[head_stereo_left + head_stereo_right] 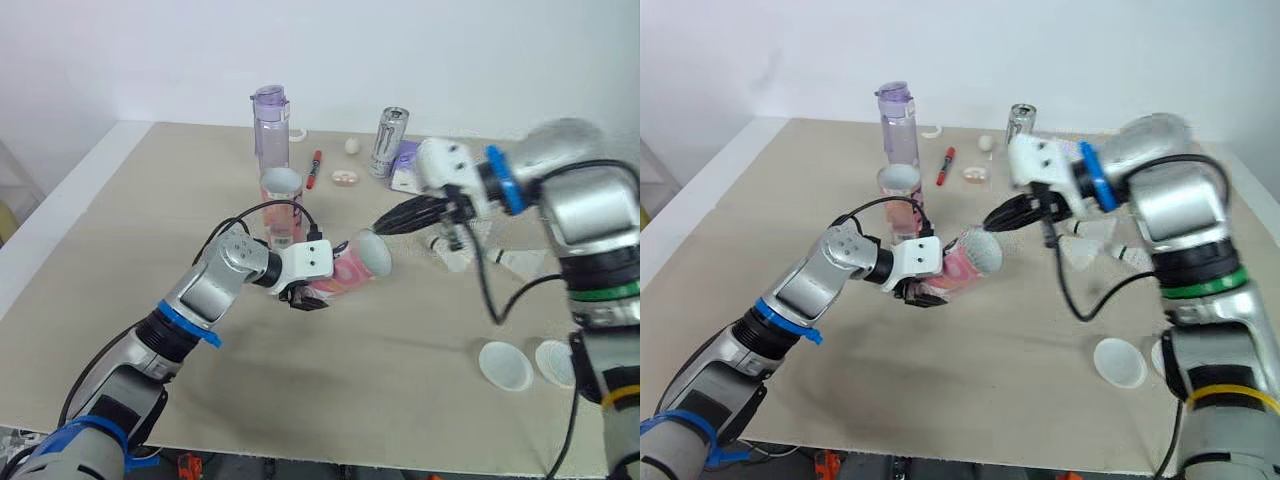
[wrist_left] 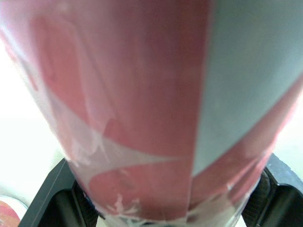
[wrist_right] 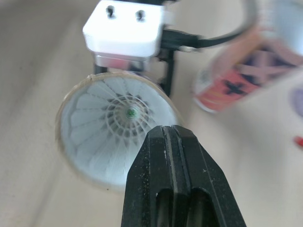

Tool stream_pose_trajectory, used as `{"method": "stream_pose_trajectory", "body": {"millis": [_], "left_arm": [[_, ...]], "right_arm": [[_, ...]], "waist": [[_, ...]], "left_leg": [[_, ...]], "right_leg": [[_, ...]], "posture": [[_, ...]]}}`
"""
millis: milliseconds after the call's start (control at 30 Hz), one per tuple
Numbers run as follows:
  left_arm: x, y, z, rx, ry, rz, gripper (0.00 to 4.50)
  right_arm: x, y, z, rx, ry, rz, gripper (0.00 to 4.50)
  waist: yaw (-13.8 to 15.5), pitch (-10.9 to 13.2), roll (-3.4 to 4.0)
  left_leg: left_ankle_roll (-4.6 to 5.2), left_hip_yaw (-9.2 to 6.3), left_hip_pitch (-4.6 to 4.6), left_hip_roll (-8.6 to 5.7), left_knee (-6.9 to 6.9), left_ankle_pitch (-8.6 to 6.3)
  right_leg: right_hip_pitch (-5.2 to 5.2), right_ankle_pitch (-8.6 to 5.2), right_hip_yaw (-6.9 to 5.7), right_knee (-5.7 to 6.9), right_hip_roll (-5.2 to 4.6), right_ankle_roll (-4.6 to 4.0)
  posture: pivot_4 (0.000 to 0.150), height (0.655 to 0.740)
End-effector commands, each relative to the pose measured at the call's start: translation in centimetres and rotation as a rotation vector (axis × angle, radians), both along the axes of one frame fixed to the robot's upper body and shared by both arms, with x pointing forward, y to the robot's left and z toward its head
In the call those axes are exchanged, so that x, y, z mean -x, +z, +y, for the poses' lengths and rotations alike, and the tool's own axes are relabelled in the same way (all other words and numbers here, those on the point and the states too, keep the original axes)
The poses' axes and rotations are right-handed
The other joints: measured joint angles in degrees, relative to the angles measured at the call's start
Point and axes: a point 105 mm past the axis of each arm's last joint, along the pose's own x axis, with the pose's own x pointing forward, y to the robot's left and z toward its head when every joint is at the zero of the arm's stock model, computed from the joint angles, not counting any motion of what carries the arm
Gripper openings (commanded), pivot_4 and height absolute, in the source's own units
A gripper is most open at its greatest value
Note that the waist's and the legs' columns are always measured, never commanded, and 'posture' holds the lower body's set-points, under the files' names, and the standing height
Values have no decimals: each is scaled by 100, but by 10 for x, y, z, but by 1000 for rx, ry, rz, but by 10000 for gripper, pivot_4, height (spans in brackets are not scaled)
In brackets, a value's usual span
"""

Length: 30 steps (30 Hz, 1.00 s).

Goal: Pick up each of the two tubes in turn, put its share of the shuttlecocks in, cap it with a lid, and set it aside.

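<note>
My left gripper (image 1: 308,296) is shut on a pink and white tube (image 1: 350,268), held tilted above the table with its open mouth (image 1: 376,252) facing my right arm. A white shuttlecock (image 3: 116,123) sits inside that mouth. My right gripper (image 1: 386,225) is shut with nothing between its fingers (image 3: 170,142), its tip just above the tube's rim. The second tube (image 1: 281,205) stands upright behind the held one. Loose shuttlecocks (image 1: 452,252) lie under my right arm. Two white lids (image 1: 505,365) lie at the near right.
A purple-capped water bottle (image 1: 270,125), a red marker (image 1: 314,168), a silver can (image 1: 388,142) and a purple packet (image 1: 405,165) stand along the back of the beige table (image 1: 120,250). The table's left edge is a white strip.
</note>
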Motion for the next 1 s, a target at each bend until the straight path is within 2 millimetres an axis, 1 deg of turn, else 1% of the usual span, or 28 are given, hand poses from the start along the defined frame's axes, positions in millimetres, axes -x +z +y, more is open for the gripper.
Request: {"method": "stream_pose_trajectory", "body": {"millis": [33,133,233,267,367,433,500,600,700,800,900,1000], "left_arm": [[6,-7,-3,136,6,69,33262],[20,-2,-13,327,-36,121,33262],[31,-4,-18,432,-72,131,33262],[33,-6,-19,448,-82,128,33262],[35,-2,-30,624,-84,100,33262],[36,-3,-34,678,-88,83,33262],[38,-9,-39,692,-106,74,33262],[41,-24,-46,695,-112,83,33262],[44,-33,-48,667,-137,81,33262],[45,-40,-49,625,-159,93,33262],[46,-54,-50,536,-203,84,33262],[44,-54,-52,539,-201,87,33262]], "right_arm": [[12,9,-33,-77,-119,-10,550],[24,-8,-51,-104,-201,47,550],[32,-26,-62,-108,-259,82,550],[34,-30,-65,-105,-272,87,550],[42,-49,-72,-161,-328,146,550],[44,-57,-74,-193,-357,165,550],[46,-64,-76,-223,-375,179,550],[52,-81,-84,-251,-414,203,550],[56,-90,-94,-241,-448,220,550],[60,-97,-110,-152,-477,224,550],[59,-99,-125,-56,-494,194,550],[58,-98,-132,-14,-495,182,550]], "waist": [[-8,2,4],[0,8,1],[1,9,3],[0,12,2],[3,24,6],[1,29,5],[0,30,4],[-1,31,3],[-8,29,7],[-8,29,8],[-7,27,10],[-6,26,11]], "left_leg": [[0,2,0,1,-2,0],[0,-6,-5,0,-4,0],[-6,-6,-17,-3,-4,-5],[-6,-9,-17,-8,-4,-8],[-8,-9,-19,-13,-3,-11],[-8,-10,-18,-17,-1,-12],[-8,-11,-19,-21,0,-12],[-7,-8,-13,-28,10,-11],[-7,-5,-13,-28,10,-11],[-7,-6,-12,-28,11,-11],[-7,-4,-13,-29,14,-11],[-6,-3,-10,-28,16,-10]], "right_leg": [[-2,2,1,0,0,-2],[1,-8,-11,0,-1,4],[-8,-12,-6,-1,-2,14],[-4,-13,-6,0,-2,27],[-7,-7,-2,1,-1,43],[5,-15,-7,0,2,51],[1,-14,-2,0,1,47],[14,-16,-3,-2,11,37],[10,-14,2,-1,12,40],[13,-13,1,-1,15,42],[13,-16,1,-1,15,46],[16,-30,1,-2,15,70]], "posture": [[1500,7400],[1500,7400],[1500,7400],[1500,7400],[1500,7400],[1500,7400],[1500,7400],[1500,7400],[1500,7400],[1500,7400],[1500,7400],[1500,7400]]}}
